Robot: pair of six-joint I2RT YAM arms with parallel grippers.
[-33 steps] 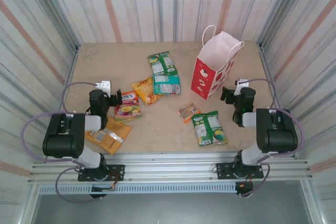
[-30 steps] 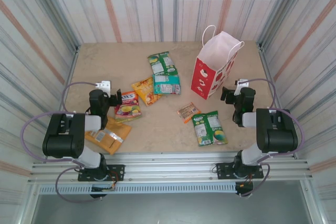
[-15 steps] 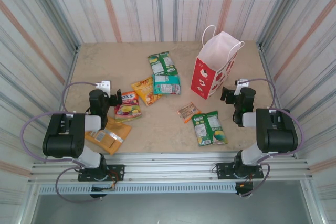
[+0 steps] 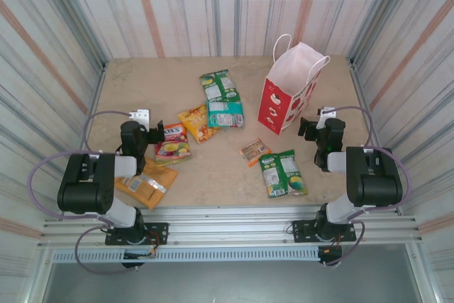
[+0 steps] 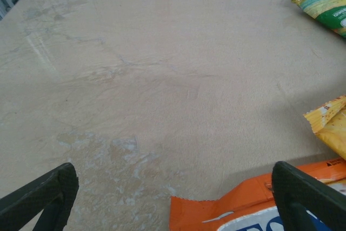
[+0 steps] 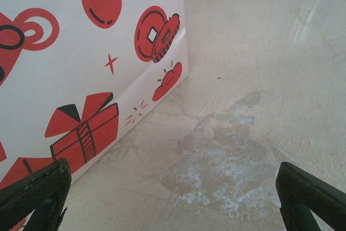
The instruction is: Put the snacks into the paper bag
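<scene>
Red-and-white paper bag stands beside the right gripper, spread wide, empty; left gripper likewise, by the candy bag.

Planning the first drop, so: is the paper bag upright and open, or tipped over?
Upright and open: the paper bag stands on its base, white inside showing at the spread mouth, a handle raised above.
</scene>
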